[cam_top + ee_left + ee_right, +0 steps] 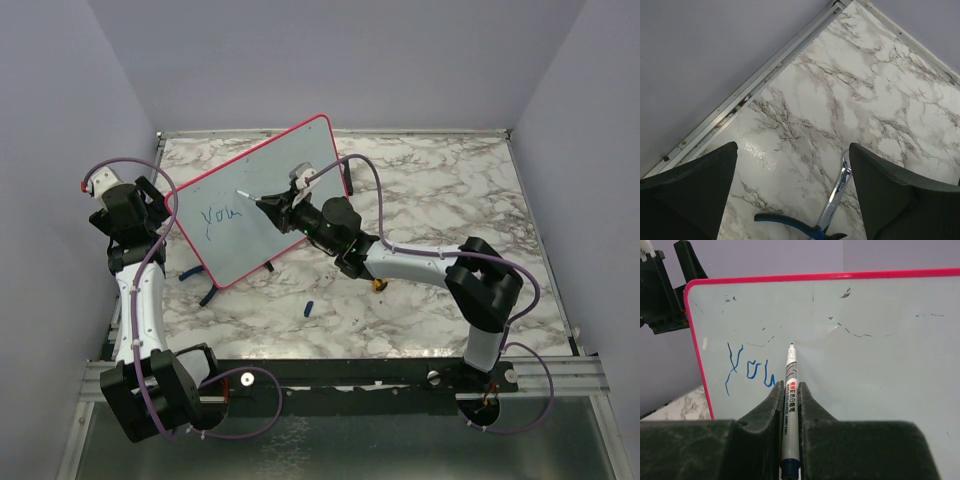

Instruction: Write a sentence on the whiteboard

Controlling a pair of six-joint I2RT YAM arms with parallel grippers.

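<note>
From above, the whiteboard (237,250) stood tilted on the marble surface (440,190). The right jaws were clamped on a marker (250,194) over its middle, just right of the sentence (221,213), which read only "You". The left jaws sat beside its left edge. In the left wrist view they stood wide apart, with a blue-handled tool (785,221) cut off below. In the right wrist view, tip contact with the board was unclear.

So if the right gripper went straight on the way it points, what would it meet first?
The whiteboard: its marker tip leads, just past the blue writing; whether it already touches is unclear.
</note>
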